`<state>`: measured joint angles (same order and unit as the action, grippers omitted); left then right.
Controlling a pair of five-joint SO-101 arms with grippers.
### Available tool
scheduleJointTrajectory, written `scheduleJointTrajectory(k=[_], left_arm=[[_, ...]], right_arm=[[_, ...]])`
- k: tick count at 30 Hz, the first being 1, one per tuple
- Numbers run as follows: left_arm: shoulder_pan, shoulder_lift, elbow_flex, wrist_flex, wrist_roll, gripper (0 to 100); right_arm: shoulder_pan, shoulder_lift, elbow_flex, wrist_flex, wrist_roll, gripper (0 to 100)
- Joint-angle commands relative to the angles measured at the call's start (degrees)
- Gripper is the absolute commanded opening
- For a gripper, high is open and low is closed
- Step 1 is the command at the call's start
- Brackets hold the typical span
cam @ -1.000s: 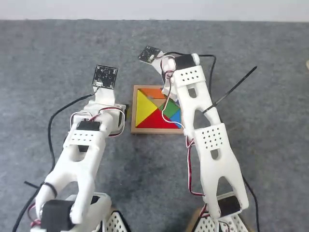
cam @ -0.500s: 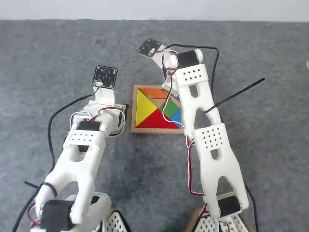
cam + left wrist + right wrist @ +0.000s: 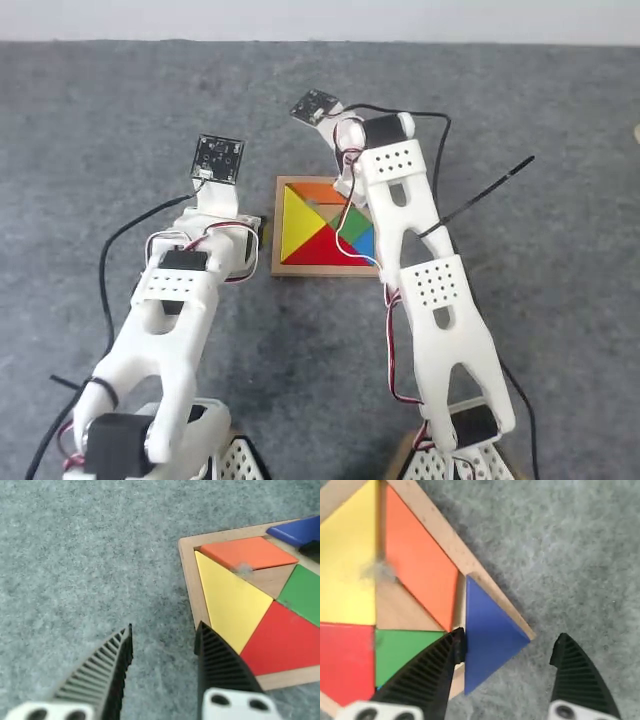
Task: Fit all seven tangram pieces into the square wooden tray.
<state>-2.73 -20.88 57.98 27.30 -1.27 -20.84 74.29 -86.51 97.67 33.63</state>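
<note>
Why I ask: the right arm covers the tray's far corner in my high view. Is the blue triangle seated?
Observer: No. The blue triangular piece lies across the square wooden tray's rim, its tip over the grey carpet.
Operator: Is the right pincer holding it?
Observer: No, the right pincer is open, astride that piece.
Operator: And the left one?
Observer: The left pincer is open beside the tray, holding nothing.

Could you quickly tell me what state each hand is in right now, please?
Left hand: open, empty, over the grey mat beside the wooden tray.
Right hand: open, around the blue triangle at the tray's corner, not gripping it.
</note>
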Motion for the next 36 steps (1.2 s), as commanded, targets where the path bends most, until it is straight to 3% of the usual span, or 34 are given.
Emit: scheduleJointTrajectory(k=[1, 21, 33, 36], left_arm=[[-0.35, -0.35, -1.36, -0.97, -0.44, 19], [-0.44, -0.44, -1.45, -0.97, -0.44, 19], [-0.44, -0.62, -1.45, -1.05, -0.53, 19], [-0.53, -0.79, -1.54, -0.97, -0.53, 19]], right_arm=[[0.57, -1.27, -3.34, -0.66, -0.7, 26.4], [-5.49, -1.27, -2.99, 4.97, -5.1, 26.4], [-4.97, -6.9, -5.71, 5.41, -13.89, 26.2], [-4.7, -14.02, -6.07, 5.58, -17.67, 17.2]])
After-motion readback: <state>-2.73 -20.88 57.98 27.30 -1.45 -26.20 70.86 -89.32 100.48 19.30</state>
